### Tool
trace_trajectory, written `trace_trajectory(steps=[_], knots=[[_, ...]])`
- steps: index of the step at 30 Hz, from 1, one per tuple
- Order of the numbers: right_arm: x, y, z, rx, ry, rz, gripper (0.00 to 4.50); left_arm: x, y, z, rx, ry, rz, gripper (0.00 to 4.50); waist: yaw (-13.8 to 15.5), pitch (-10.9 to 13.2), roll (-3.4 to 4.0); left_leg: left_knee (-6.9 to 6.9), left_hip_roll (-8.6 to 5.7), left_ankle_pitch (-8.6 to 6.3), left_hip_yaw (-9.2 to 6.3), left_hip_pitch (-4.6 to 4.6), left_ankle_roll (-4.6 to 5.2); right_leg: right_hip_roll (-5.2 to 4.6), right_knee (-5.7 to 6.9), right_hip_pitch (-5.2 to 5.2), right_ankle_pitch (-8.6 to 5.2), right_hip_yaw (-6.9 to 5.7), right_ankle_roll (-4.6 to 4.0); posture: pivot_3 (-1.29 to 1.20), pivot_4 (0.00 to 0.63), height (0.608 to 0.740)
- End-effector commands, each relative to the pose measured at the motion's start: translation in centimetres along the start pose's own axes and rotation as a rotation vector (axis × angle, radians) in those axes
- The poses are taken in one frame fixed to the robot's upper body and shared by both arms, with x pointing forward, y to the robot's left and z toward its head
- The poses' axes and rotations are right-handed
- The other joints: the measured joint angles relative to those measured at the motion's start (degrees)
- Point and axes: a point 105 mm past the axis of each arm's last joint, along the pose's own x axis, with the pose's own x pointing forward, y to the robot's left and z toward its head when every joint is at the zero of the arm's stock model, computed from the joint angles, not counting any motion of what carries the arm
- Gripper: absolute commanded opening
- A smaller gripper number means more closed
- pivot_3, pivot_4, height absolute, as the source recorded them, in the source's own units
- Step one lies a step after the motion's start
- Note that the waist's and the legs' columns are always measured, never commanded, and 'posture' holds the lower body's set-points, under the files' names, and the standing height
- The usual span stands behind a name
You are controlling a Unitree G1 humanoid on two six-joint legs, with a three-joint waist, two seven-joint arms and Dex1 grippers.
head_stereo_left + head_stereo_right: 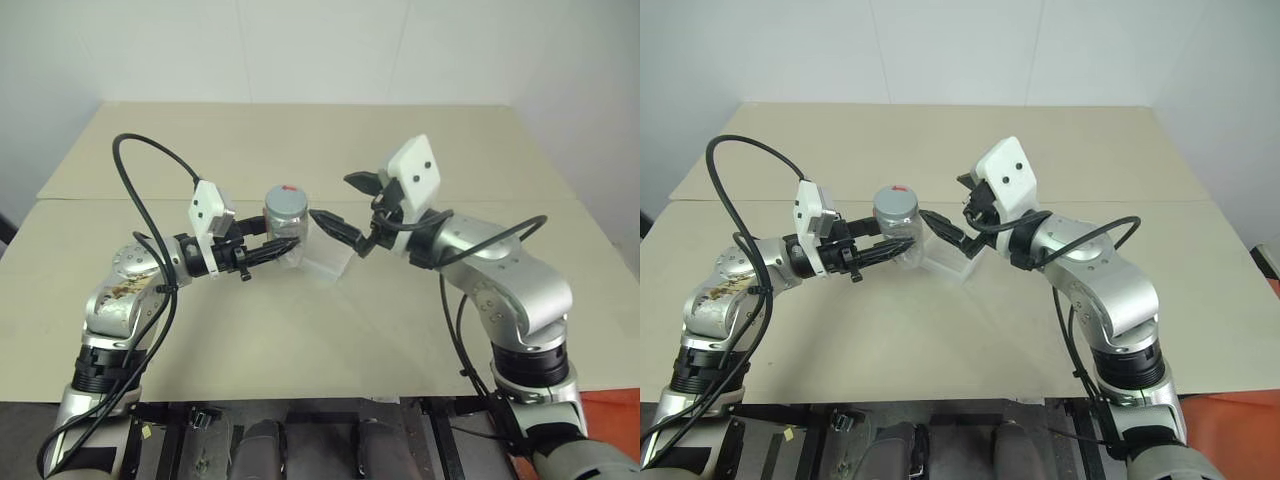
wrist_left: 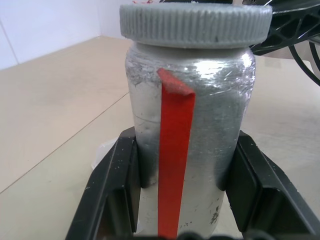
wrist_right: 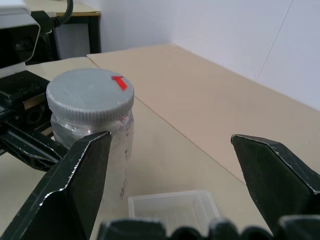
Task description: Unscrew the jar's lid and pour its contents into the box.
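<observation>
1. Above the tabletop [image 1: 300, 340], the left end effector [image 1: 285, 245] is clenched around the body of the jar [image 1: 285, 215], holding it upright in mid-air beside the box [image 1: 325, 262].
2. The lid [image 3: 90, 92] is on; unscrewing has not begun.
3. The right end effector [image 1: 345, 210] stands released beside the jar, touching nothing.
4. Next, it likely must close round the lid's ribbed rim and twist.

The jar [image 1: 286, 222], silvery-grey with a vertical red stripe, stands upright above the middle of the counter [image 1: 300, 340], its ribbed grey lid [image 3: 90, 92] still on. The clear box [image 1: 322, 262] lies just beside it.
</observation>
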Motion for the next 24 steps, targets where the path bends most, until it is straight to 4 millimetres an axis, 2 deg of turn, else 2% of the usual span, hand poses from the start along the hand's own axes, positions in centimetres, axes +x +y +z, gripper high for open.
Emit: trace_trajectory(steps=[1,5,7,18,24], knots=[[-0.8,-0.6,1.1,-0.043,-0.047,-0.011,4.46,-0.3,-0.1,1.4,0.045,-0.036,-0.006,1.96,0.0,0.0,0.0,0.0,0.0,0.0,0.01,0.0,0.0,0.0,0.0,0.0,0.0,0.0,0.0,0.0,0.15,0.74],[-2.2,0.1,1.9,-0.059,-0.077,0.101,4.46,-0.2,0.5,1.1,0.046,-0.029,0.032,1.96,0.3,0.0,0.0,0.0,-0.01,0.0,0.01,0.0,0.0,-0.01,-0.08,0.04,0.0,-0.01,0.0,0.0,0.15,0.74],[-2.3,0.7,2.4,-0.053,-0.099,0.137,4.46,0.2,0.5,1.0,0.044,-0.032,0.037,1.96,0.2,0.0,0.0,0.0,-0.01,0.0,-0.01,-0.01,0.0,-0.01,-0.1,0.04,0.0,-0.01,0.0,0.0,0.15,0.74],[1.1,2.8,3.9,-0.007,-0.158,0.149,4.46,2.0,0.2,0.7,0.048,-0.048,0.024,1.96,0.0,0.0,0.0,0.0,-0.01,0.0,-0.05,0.0,0.0,0.0,0.04,0.01,0.0,0.01,0.0,0.0,0.15,0.74],[3.1,2.9,3.2,-0.017,-0.103,0.079,4.46,2.1,0.1,0.8,0.047,-0.054,0.009,1.96,0.1,0.0,0.0,0.0,-0.01,0.0,0.0,0.0,0.0,0.0,0.06,0.01,0.0,-0.02,0.0,0.0,0.15,0.74]])
